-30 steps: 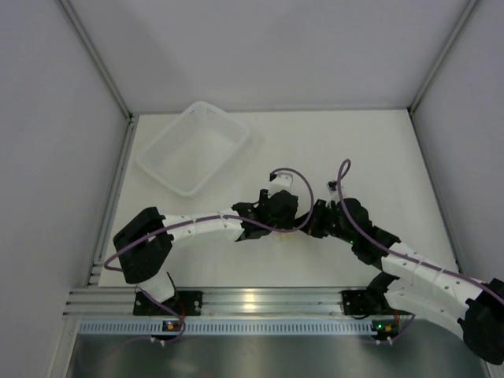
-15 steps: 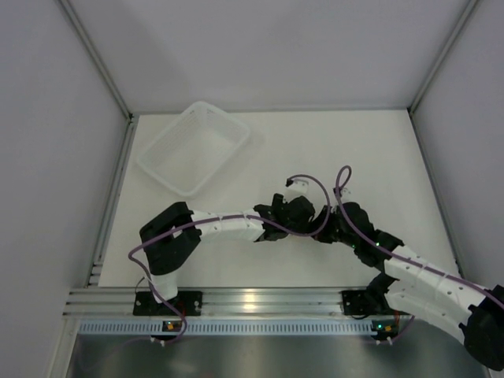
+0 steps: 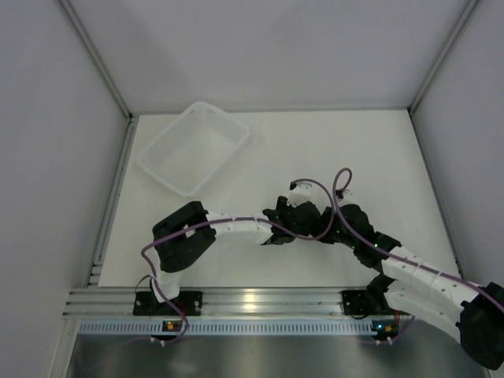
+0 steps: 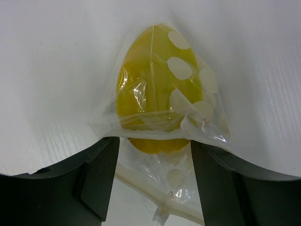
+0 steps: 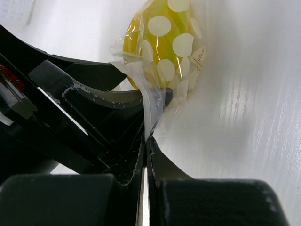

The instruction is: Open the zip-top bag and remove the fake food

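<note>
A: What is seen at the largest scale?

B: A white counter (image 3: 378, 157) is seen from above, walled on three sides. A translucent white basket tray (image 3: 193, 150) is set at its far left corner. The left arm (image 3: 228, 228) and the right arm (image 3: 417, 272) are bent inward, so that they meet right of centre, well apart from the tray.

A: How is the left pincer (image 4: 153, 155) held?

B: Its jaws are spread wide. The lower end of the zip-top bag (image 4: 141, 169) is taken between them. The film seems to be draped over the fingertips, though from the wrist view it cannot be told whether any pressure is applied.

A: And the right pincer (image 5: 148, 136)?

B: It is closed tight. The bag's thick edge strip is pinched between its fingers, and the film is drawn taut from there toward the contents.

A: Where is the bag found?

B: It is laid on the counter between the two pincers, crinkled and glossy.

A: And the fake food (image 4: 155, 94)?

B: It is enclosed in the bag. A yellow, egg-shaped lump with white dots is shown, its lower end reaching between the left jaws.
</note>
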Controlling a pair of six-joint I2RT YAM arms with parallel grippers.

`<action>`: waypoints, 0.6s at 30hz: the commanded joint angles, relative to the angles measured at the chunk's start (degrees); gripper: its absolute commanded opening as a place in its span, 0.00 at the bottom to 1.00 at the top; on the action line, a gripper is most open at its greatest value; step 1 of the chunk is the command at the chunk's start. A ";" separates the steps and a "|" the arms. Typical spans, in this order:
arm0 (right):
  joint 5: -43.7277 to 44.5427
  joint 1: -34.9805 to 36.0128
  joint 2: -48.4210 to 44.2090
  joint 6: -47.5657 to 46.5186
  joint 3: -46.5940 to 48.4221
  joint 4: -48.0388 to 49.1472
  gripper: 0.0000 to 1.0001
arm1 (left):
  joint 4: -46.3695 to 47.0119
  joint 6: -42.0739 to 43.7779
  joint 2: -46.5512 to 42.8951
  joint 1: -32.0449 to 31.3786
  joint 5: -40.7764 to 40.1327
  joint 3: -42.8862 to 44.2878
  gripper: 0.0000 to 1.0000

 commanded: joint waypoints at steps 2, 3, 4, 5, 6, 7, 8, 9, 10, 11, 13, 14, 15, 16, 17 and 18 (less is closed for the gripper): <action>-10.80 0.34 -0.11 0.75 -0.06 9.55 0.00 | 12.98 -2.47 1.91 -0.38 -6.88 2.05 0.68; -11.07 -0.01 -0.11 0.84 -0.24 9.72 0.00 | 13.51 -2.74 2.09 -0.38 -7.58 2.05 0.68; -11.94 -0.19 0.07 1.10 -0.42 10.16 0.00 | 14.65 -3.00 2.26 -0.38 -9.07 2.05 0.68; -12.47 -0.36 0.16 1.54 -0.85 10.69 0.00 | 15.36 -3.09 2.61 -0.38 -9.78 2.05 0.68; -13.69 -0.62 0.51 1.89 -1.03 12.08 0.00 | 16.32 -3.00 2.88 -0.47 -10.48 1.96 0.67; -14.14 -0.71 0.68 2.59 -1.29 12.71 0.00 | 17.72 -2.74 3.14 -0.38 -11.97 2.05 0.67; -14.41 -0.71 0.95 2.95 -1.38 13.24 0.00 | 18.43 -2.56 3.67 -0.47 -12.59 2.22 0.67; -14.76 -0.89 1.30 3.30 -1.39 14.20 0.00 | 19.22 -2.30 4.11 -0.47 -13.03 2.40 0.67; -15.11 -0.98 1.39 3.65 -1.39 14.56 0.00 | 19.67 -1.95 4.46 -0.47 -13.64 2.66 0.67; -15.20 -1.15 1.56 3.65 -1.04 14.56 0.00 | 19.67 -1.86 4.98 -0.38 -13.74 3.01 0.67; -14.59 -1.85 1.74 2.70 0.62 12.90 0.00 | 19.58 -2.29 4.90 -0.47 -14.00 3.20 0.66; -13.63 -2.03 1.65 1.99 1.51 11.06 0.00 | 19.50 -2.47 4.12 -0.47 -14.52 2.84 0.66; -12.31 -2.12 1.04 1.03 2.38 9.74 0.00 | 19.41 -2.39 3.50 -0.47 -15.14 1.88 0.65; -10.73 -2.03 0.60 -0.11 3.96 7.38 0.00 | 19.41 -3.26 1.23 -0.56 -16.36 -0.48 0.65; -9.85 -2.12 0.25 -0.82 4.85 6.13 0.00 | 19.41 -3.96 -0.27 -0.64 -16.38 -0.50 0.65; -8.97 -2.03 -0.62 -1.53 5.64 5.08 0.00 | 19.32 -4.58 -1.76 -0.82 -17.33 -3.11 0.64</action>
